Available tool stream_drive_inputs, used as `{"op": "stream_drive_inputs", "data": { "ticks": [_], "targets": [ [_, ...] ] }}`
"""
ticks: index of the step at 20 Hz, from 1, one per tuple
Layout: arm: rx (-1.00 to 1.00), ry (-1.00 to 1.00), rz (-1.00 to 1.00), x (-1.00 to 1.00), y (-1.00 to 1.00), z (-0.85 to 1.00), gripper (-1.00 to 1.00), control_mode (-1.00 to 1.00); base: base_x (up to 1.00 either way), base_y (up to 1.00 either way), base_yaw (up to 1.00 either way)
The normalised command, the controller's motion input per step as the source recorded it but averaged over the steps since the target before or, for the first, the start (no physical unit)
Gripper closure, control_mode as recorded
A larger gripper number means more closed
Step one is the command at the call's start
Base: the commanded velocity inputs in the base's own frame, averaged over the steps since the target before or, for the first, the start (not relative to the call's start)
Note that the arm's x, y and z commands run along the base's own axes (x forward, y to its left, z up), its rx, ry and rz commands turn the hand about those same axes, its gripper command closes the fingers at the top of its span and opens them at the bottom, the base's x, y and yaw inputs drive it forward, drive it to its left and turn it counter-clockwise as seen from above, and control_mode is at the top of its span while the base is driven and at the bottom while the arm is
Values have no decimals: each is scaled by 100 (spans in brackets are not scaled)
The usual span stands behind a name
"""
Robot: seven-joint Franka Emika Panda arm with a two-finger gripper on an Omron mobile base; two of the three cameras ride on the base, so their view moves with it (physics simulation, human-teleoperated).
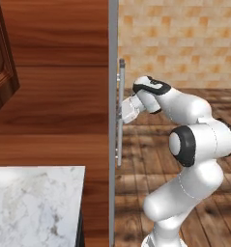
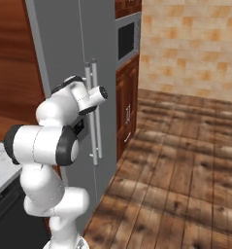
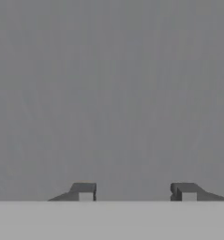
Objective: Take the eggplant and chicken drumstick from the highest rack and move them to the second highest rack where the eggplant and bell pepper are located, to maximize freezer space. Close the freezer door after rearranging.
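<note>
The grey freezer door [image 2: 59, 53] stands closed, so the eggplant, chicken drumstick, bell pepper and racks are hidden behind it. Its tall vertical handle [image 1: 119, 144] [image 2: 90, 146] runs down the door's edge. My gripper [image 1: 121, 114] [image 2: 88, 122] is at mid-height on that handle, with its fingers open. In the hand view the two dark fingertips [image 3: 85, 192] stand wide apart, the gripper [image 3: 136, 192] points straight at the flat grey door face [image 3: 111, 93], and the bar itself shows as a light grey band across the bottom.
A second door with its own handle [image 2: 97, 131] sits just right of the freezer one. A marble counter [image 1: 35, 202] lies to the left, over a dark appliance front [image 2: 6, 214]. A built-in microwave [image 2: 126, 41] and wood cabinets stand beyond. Wooden floor [image 2: 185, 170] spreads to the right.
</note>
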Motion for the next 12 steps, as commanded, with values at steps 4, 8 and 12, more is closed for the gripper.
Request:
{"op": "stream_drive_inputs", "data": {
  "ticks": [4, 8, 12],
  "targets": [
    [0, -1, 34, -34, 50, -7, -100, -100, 0, 0, 0],
    [0, -31, -6, -97, 12, -3, -100, -100, 0, 0, 0],
    [3, -28, -20, -100, 0, 0, -100, -100, 0, 0, 0]
  ]
}}
